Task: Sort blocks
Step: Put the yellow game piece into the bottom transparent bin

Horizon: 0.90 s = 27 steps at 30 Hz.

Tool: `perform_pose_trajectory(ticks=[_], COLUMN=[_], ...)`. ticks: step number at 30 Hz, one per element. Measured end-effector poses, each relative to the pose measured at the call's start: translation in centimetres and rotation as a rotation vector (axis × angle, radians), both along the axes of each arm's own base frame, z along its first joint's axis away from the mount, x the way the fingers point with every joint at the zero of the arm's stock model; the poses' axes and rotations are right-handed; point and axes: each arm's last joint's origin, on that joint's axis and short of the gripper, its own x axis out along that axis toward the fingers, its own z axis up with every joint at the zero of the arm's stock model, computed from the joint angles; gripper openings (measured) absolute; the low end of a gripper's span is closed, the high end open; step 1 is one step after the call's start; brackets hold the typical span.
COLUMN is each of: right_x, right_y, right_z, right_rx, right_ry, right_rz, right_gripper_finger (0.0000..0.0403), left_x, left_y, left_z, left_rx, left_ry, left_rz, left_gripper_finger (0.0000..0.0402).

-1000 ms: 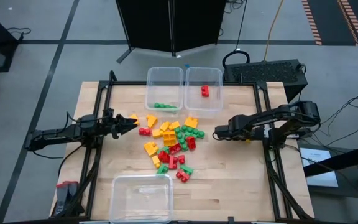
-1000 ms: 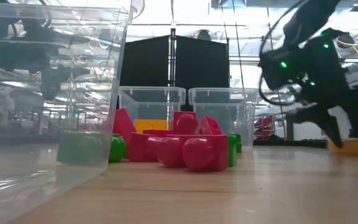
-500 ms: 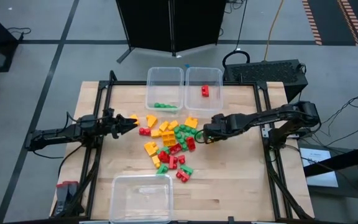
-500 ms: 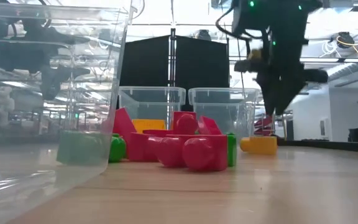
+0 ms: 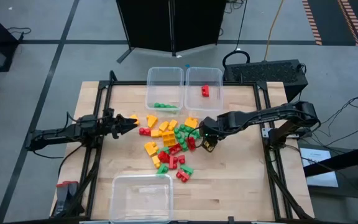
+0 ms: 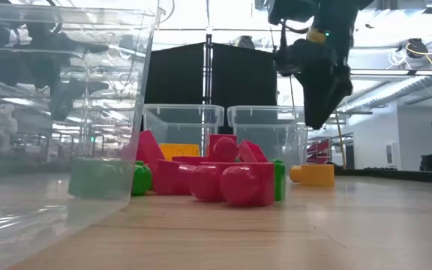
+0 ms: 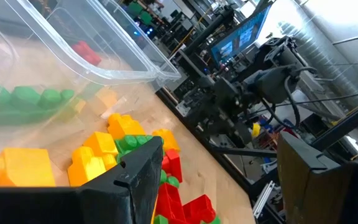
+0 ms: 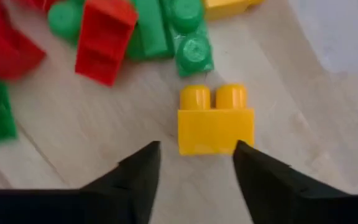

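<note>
Beside the blocks (image 5: 171,144), right claw (image 8: 194,163) hovers above a yellow brick (image 8: 215,122).

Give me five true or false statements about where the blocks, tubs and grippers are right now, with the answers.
1. The right gripper is above a yellow block, fingers open. True.
2. The tub with green blocks stands at the table's near edge. False: it stands at the far edge, beside the tub with a red block.
3. The near tub holds a pile of red blocks. False: no red blocks show in it.
4. The left gripper is at the left side of the block pile, fingers open. True.
5. The right gripper has lifted the yellow block. False: it lies on the table.
</note>
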Motion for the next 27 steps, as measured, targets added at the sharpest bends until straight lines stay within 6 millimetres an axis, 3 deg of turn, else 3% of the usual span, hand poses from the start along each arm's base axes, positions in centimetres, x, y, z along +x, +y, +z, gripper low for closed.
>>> perform_pose_trajectory(ticks=[5,11,18,27], right_x=[0.1,0.5,1.1,2.5], right_y=[0.2,0.5,0.2,0.0], right_z=[-1.8,-3.5,-4.9,-6.1], right_rx=[-0.01,-0.075,-0.167,-0.206], right_ry=[0.152,0.266,0.345,0.293], right_rz=[0.34,0.74,0.888,1.019], right_gripper_finger=[0.0288,0.0315,0.0314,0.0314], left_x=[0.0,0.0,0.0,0.0], left_y=[0.0,0.0,0.0,0.0], left_z=[0.0,0.0,0.0,0.0], left_rx=[0.0,0.0,-0.001,-0.001], left_ry=[0.0,0.0,0.0,0.0], left_rz=[-0.002,-0.007,-0.007,-0.007], left_gripper_finger=[0.021,0.021,0.021,0.021])
